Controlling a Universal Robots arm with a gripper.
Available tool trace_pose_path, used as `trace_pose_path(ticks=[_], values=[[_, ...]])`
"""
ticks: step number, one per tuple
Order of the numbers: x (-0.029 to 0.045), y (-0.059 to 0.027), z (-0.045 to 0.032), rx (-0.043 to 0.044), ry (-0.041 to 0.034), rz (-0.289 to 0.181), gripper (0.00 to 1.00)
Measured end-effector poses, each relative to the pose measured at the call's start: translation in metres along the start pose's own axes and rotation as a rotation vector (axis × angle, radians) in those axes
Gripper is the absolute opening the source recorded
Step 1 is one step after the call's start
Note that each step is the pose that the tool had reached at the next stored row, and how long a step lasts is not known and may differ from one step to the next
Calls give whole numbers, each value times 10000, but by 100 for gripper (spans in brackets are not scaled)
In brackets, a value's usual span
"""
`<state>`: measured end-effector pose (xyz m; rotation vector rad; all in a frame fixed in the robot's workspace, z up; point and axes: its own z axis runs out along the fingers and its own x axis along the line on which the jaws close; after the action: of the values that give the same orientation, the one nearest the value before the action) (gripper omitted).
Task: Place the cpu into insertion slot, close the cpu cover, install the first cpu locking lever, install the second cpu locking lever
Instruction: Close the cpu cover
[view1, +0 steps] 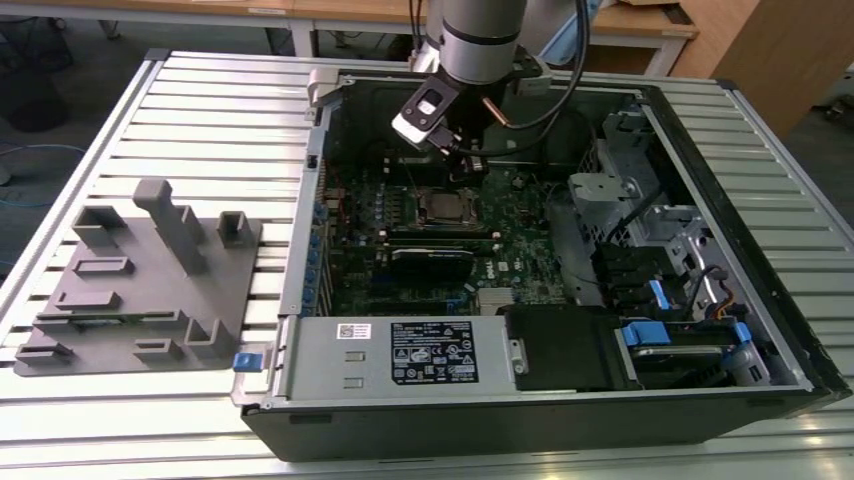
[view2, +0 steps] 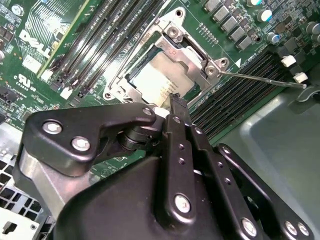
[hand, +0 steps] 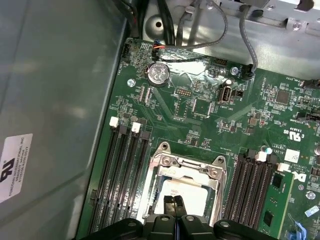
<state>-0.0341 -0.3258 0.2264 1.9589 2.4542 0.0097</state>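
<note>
The cpu (hand: 186, 194) (view2: 159, 76) lies flat in the insertion slot (view1: 445, 208) on the green board, its dull silver top showing. The cpu cover (hand: 186, 169) (view2: 196, 50) lies down around it as a metal frame. A thin locking lever (view2: 260, 80) sticks out from one socket corner over the black memory slots. My gripper (hand: 174, 201) (view2: 175, 102) hangs just above the chip's edge, shut, its two black fingertips pressed together with nothing between them. In the exterior view the gripper (view1: 461, 150) sits inside the open case, just beyond the socket.
Black memory slots (hand: 125, 170) flank the socket on both sides. Grey cables (hand: 210, 35) and the case wall (hand: 55, 100) stand close by. A drive cage (view1: 641, 200) fills the exterior view's right, a power supply (view1: 400, 350) the front. A grey fixture (view1: 147, 270) lies beside the case.
</note>
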Motion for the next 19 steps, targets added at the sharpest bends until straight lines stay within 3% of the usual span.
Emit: trace_pose_path(ticks=[4, 16, 19], values=[[0, 0, 0, 0, 1, -139, 11], [0, 0, 1, 6, 13, -2217, 11], [0, 0, 1, 6, 14, -2372, 11]])
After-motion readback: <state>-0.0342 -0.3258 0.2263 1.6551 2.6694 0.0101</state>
